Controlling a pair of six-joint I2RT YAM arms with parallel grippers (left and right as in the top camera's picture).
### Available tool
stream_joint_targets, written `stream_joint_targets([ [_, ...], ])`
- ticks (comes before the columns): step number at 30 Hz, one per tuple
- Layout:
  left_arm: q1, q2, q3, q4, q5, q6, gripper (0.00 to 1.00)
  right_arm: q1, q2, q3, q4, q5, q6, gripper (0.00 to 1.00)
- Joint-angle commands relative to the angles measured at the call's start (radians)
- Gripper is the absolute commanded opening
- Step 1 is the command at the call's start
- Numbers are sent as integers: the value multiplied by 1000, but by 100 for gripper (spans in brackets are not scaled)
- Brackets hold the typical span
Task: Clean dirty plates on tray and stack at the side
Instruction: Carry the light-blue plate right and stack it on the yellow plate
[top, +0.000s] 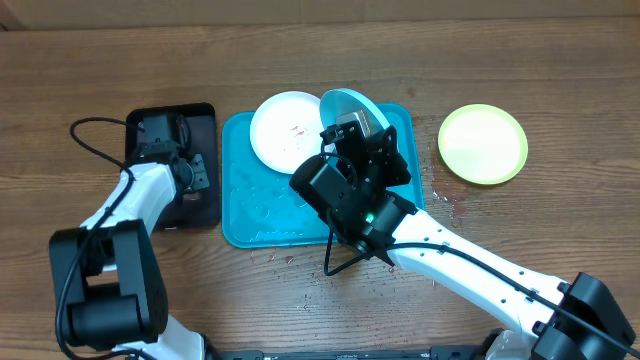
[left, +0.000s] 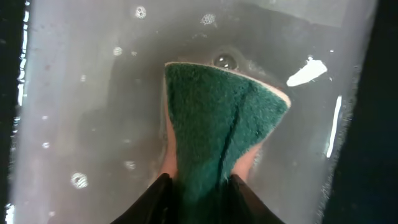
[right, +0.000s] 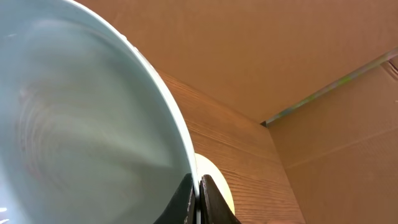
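Far left of overhead: left gripper (top: 163, 133) is down inside the black tray (top: 205, 120), likely to wet the sponge (left: 217, 118) for wiping

Left wrist view: the gripper's two fingers (left: 158, 194) pinch the sponge's narrow end at bottom centre. Its green face fans out toward mid-frame over a grey, wet floor with bubbles. Jaws are narrow, closed on the sponge

Centre-left of overhead: white plate (top: 280, 130) lies flat in the upper left part of the tray (top: 250, 210), with red smears near its middle. No finger touches it, so I judge it not yet cleaned

Centre: right gripper (top: 352, 135) holds the teal plate (top: 345, 102) up on edge over the tray's upper right, probably to present a face for wiping and let drips fall in the tray

Right wrist view: fingers clamp the plate's rim at bottom centre, one either side. The plate fills the left half of the frame

Right of overhead: green plate (top: 483, 144) lies flat on the table (top: 560, 60), off the tray and well apart from both grippers. It looks free of smears, so likely the start of the stack
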Motion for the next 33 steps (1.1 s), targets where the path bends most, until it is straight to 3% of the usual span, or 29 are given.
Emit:
stream_joint_targets([
  [1, 6, 42, 22, 6, 5, -11, 13, 5, -35, 27, 8, 11, 7, 4],
  [2, 6, 42, 22, 8, 5, -8, 5, 5, -35, 27, 8, 11, 7, 4],
  [7, 6, 6, 27, 2, 6, -5, 4, 3, -35, 27, 6, 1, 43, 4],
  [14, 6, -45, 27, -68, 59, -5, 4, -76, -35, 27, -26, -291, 237, 4],
  [19, 5, -45, 26, -97, 101, -5, 4, -202, -65, 27, -27, -436, 284, 4],
  [26, 5, -45, 26, -98, 117, -4, 4, -559, -107, 26, -68, -921, 398, 4],
  [28, 5, -45, 26, -105, 118, 7, 4, -755, -103, 24, -98, -1166, 418, 4],
  [33, 5, -45, 26, -106, 117, 14, 4, -1022, -98, 10, -114, -1384, 417, 4],
])
